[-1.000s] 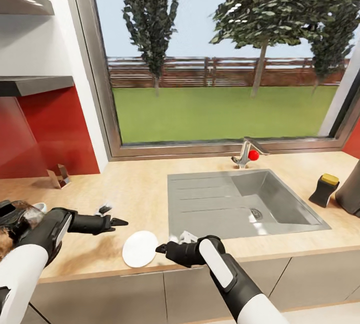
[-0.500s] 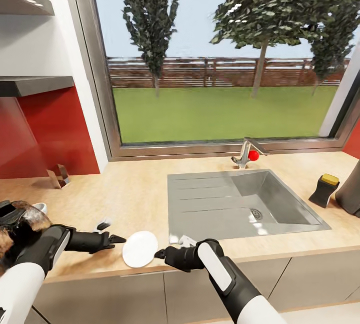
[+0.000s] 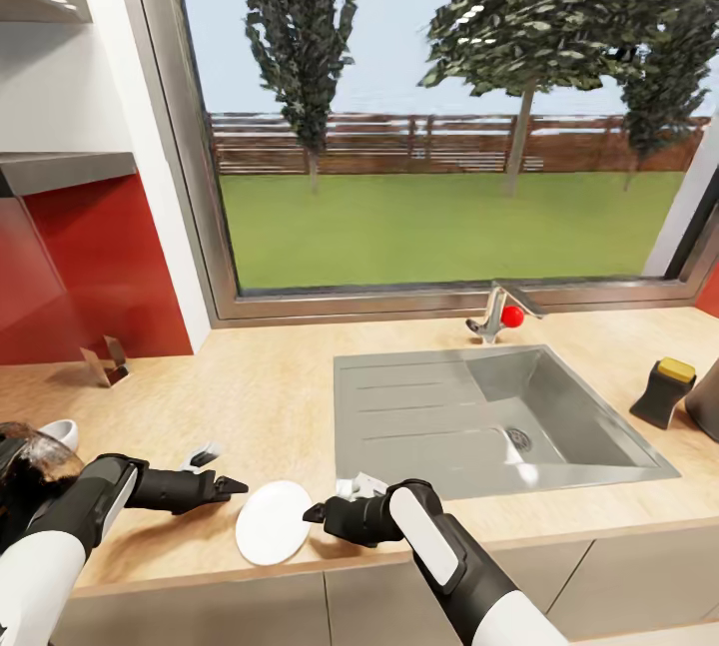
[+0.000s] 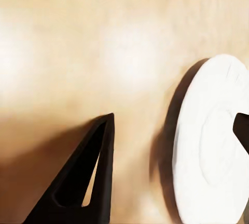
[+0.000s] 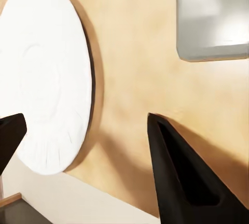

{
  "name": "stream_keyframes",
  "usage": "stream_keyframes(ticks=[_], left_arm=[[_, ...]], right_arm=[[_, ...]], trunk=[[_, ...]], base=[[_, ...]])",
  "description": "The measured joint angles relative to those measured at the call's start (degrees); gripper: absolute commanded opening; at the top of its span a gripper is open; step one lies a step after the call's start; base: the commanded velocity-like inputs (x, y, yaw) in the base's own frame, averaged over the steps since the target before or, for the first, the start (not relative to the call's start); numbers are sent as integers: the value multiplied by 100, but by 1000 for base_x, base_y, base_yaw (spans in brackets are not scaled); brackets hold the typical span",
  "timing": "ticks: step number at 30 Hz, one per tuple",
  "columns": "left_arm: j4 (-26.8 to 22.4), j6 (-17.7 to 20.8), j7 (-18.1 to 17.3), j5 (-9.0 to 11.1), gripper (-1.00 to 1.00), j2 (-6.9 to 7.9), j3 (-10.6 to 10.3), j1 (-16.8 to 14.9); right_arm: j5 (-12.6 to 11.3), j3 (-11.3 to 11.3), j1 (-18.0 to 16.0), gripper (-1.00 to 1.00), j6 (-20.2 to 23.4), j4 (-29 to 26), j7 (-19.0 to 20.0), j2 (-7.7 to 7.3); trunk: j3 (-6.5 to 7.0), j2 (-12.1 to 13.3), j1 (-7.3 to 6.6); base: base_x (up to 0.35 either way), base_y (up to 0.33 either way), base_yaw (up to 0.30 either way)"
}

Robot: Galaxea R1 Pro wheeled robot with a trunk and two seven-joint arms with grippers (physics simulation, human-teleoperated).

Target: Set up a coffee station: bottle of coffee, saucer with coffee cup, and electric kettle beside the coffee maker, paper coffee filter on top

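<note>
Right tool point(image 3: 312, 511) spread at flat round white saucer's point(image 3: 272, 522) 3 o'clock, desk point(image 3: 270, 396) front edge; a nudge could tip it off.

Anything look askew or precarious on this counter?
Yes: the saucer lies at the counter's front edge, part of its rim hanging past it in the right wrist view, between both open grippers.

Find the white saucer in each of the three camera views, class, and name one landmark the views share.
Head view: the saucer lies near the countertop's front edge, between the two pincers.
Left wrist view: the saucer lies at the right side of the picture, cut off by its edge.
Right wrist view: the saucer covers the upper left.
Shared landmark: the light wood-look countertop under the saucer.
</note>
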Motion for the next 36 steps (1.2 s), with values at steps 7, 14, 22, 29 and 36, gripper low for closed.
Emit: stream_keyframes(ticks=[7,14,22,29,36], left_arm=[[0,0,0,14,100,0,1,1],[36,-6,-17,39,100,1,8,0],[236,3,-61,103,100,1,18,-1],[290,24,-82,165,100,-1,30,0],[355,55,-94,235,100,-9,38,-2]], right_arm=[[0,7,0,100,0,7,0,0],[17,7,-1,100,-6,34,0,0],[-37,189,-3,100,-27,91,28,0],[13,394,-1,100,-6,174,495,0],[-65,511,-4,100,-21,339,714,0]], trunk=[[0,0,0],[1,0,0],[3,-3,0],[2,-3,-1],[3,-4,-1]], base=[[18,0,0],[31,0,0],[2,0,0],[0,0,0],[1,25,0]])
